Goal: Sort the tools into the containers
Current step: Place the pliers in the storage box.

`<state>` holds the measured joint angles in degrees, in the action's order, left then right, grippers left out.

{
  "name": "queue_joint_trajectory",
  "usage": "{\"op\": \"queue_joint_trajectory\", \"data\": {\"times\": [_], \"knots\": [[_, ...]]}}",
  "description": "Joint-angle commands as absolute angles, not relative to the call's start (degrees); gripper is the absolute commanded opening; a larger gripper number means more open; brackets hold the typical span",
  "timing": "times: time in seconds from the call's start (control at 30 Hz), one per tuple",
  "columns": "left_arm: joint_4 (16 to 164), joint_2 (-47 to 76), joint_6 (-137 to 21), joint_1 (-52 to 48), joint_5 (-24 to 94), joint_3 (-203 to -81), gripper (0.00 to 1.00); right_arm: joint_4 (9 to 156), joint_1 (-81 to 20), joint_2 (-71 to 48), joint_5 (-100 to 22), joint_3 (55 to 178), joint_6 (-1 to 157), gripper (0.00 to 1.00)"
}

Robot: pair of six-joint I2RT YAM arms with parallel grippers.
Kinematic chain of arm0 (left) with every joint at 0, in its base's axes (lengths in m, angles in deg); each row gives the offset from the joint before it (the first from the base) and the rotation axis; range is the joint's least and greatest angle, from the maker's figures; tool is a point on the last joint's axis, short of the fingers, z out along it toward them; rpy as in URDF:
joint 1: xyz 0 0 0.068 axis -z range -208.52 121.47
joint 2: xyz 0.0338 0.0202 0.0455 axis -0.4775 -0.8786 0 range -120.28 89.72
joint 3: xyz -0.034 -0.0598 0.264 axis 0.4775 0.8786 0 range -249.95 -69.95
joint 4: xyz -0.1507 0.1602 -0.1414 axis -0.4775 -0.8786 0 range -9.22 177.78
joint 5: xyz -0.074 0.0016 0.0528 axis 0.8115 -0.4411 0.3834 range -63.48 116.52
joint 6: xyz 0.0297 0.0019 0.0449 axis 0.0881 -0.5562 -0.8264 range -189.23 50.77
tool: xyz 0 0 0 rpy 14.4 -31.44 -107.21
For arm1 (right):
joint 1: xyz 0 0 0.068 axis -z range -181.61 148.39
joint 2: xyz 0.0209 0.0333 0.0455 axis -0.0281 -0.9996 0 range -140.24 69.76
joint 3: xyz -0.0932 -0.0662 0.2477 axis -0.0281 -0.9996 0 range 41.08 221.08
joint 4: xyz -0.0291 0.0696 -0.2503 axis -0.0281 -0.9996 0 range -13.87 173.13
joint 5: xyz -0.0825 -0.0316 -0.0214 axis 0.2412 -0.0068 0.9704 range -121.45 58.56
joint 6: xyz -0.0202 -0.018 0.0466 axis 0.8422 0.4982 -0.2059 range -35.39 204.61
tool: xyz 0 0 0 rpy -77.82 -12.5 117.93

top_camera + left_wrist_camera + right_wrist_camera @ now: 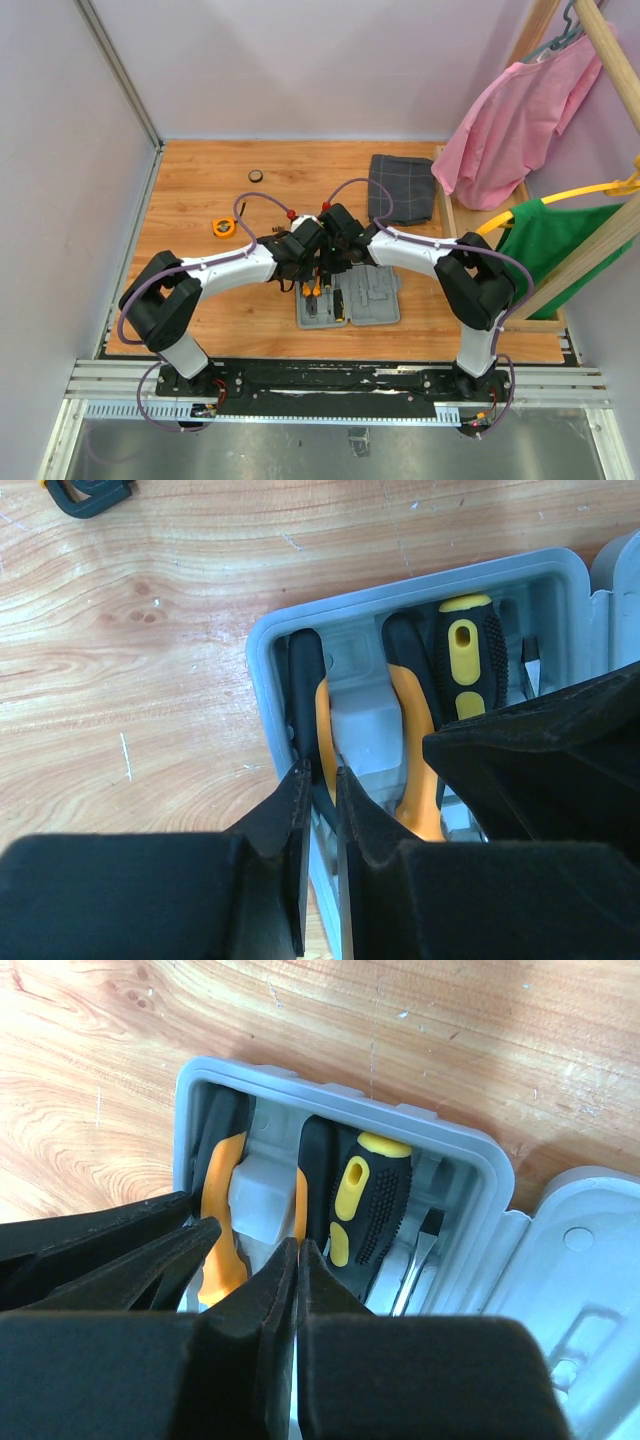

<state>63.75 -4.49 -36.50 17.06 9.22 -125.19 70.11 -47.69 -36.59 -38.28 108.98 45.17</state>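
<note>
Case (380, 300), open at near centre, holds pliers (410, 730) in its left half beside a screwdriver (365, 1200). Left gripper (322, 775), jaws a slit apart at the pliers' left handle, clamp cannot be told; right gripper (299, 1248) closed, empty, tip at the right handle — apparently seating them. Next: release, then the tape measure (222, 227) far left.

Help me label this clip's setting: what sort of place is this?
Probably a robot lab test cell: a wooden tabletop boxed in by plain walls, two arms bolted to a metal rail, and hanging garments alongside.
</note>
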Motion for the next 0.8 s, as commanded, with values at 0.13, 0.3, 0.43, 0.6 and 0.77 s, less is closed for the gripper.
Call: {"op": "queue_joint_trajectory", "data": {"times": [0.13, 0.3, 0.43, 0.6, 0.77], "knots": [[62.3, -14.0, -37.0, 17.1, 17.1, -117.9, 0.01, 61.9, -47.5, -46.5, -34.2, 104.8, 46.6, 0.01], [64.0, -15.5, -37.1, 16.1, 18.6, -114.9, 0.01, 62.8, -47.1, -46.6, -34.6, 103.8, 46.2, 0.01], [65.4, -16.5, -37.3, 15.0, 20.0, -112.7, 0.01, 64.0, -46.6, -46.1, -35.4, 102.7, 45.8, 0.01], [67.3, -19.0, -37.6, 14.8, 20.9, -111.3, 0.00, 64.0, -46.3, -45.5, -35.3, 102.2, 46.0, 0.01], [67.9, -16.1, -37.9, 14.8, 21.3, -111.1, 0.01, 63.8, -46.3, -44.1, -35.8, 102.3, 46.8, 0.01]]}}
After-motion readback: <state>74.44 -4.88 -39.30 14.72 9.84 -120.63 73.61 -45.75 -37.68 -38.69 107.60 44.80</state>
